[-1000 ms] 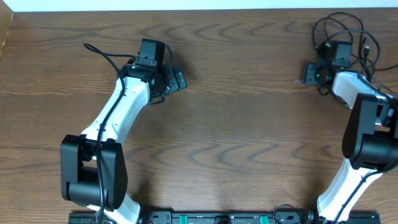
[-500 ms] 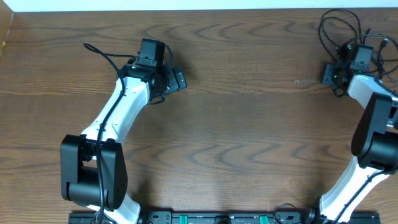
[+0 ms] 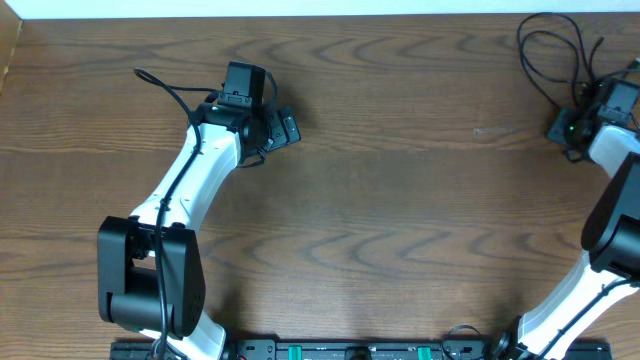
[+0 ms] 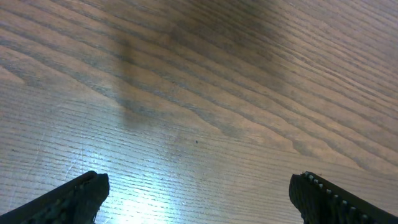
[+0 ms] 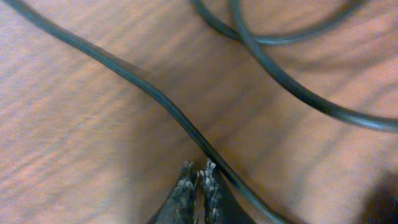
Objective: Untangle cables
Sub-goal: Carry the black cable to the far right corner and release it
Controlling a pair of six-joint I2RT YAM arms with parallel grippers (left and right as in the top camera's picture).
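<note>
Thin black cables (image 3: 556, 42) lie in loops at the table's far right corner. My right gripper (image 3: 566, 130) sits at the near edge of that tangle. In the right wrist view its fingertips (image 5: 198, 171) are pressed together with nothing between them. One black cable (image 5: 143, 87) runs diagonally across the wood and passes just to the right of the shut tips. A second black loop (image 5: 292, 87) curves behind it. My left gripper (image 3: 283, 128) hovers over bare wood left of centre, wide open (image 4: 199, 190), its fingers (image 4: 81, 196) far apart and empty.
The wooden table (image 3: 400, 220) ends at a pale strip along the back (image 3: 300, 8). The right arm's body (image 3: 615, 200) stands close to the right edge. A thick black wire (image 3: 165, 88) trails from the left arm.
The right arm has swung right towards the table's edge and its jaws have closed. The cable loops have shifted slightly right with it. The left arm has not moved.
</note>
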